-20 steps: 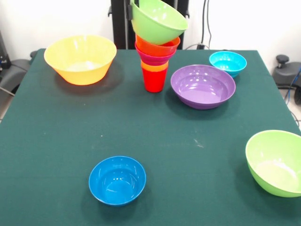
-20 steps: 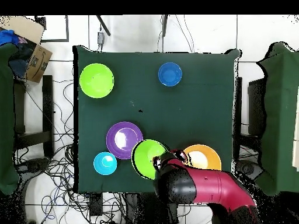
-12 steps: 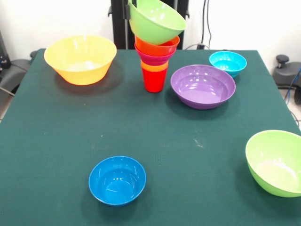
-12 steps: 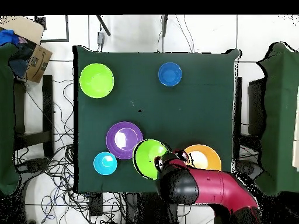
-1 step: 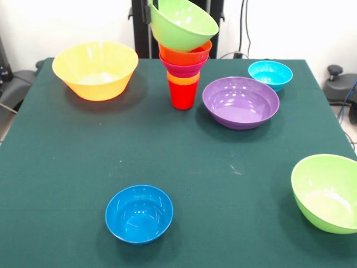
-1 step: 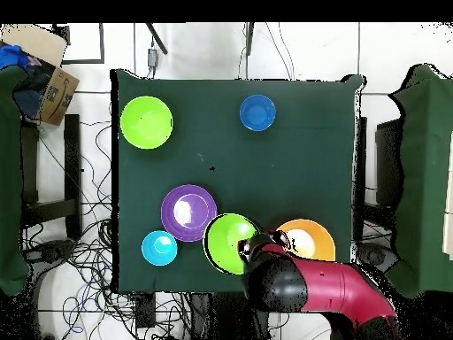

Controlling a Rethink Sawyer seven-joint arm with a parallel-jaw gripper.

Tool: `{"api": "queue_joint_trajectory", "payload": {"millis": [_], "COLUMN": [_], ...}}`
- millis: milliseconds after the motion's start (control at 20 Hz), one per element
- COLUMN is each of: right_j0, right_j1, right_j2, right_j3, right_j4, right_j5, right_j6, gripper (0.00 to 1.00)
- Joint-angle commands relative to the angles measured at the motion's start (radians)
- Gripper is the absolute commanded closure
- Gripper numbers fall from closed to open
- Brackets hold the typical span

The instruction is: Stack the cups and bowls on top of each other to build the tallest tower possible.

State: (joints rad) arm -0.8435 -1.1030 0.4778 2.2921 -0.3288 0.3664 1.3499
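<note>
A tilted lime green bowl (image 5: 183, 23) tops the tower (image 5: 183, 75) near the worktop's (image 5: 67, 167) far edge. The hand (image 5: 149, 12) sits at its rim; I cannot tell its grip.

Dark green cloth-covered bench (image 5: 184, 162). White wall (image 5: 290, 28) behind, black cables (image 5: 245, 28) hanging down it. White tiled floor (image 6: 389, 97) w/ tangled cables (image 6: 88, 257). Cardboard box (image 6: 49, 75) at one corner, green-draped furniture (image 6: 429, 177) at the side.
</note>
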Motion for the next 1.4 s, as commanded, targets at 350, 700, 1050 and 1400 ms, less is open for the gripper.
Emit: {"api": "queue_joint_trajectory", "payload": {"millis": [350, 700, 1050, 1400], "right_j0": [-0.020, -0.028, -0.043, -0.047], "right_j1": [0.084, 0.081, 0.092, 0.107], "right_j2": [0.104, 0.129, 0.178, 0.205], "right_j3": [0.099, 0.105, 0.096, 0.059], "right_j4": [0.034, 0.050, 0.075, 0.089], "right_j5": [-0.029, -0.023, -0.026, -0.011], "right_j6": [0.097, 0.101, 0.096, 0.082], "gripper": [1.00, 1.00, 1.00, 1.00]}}
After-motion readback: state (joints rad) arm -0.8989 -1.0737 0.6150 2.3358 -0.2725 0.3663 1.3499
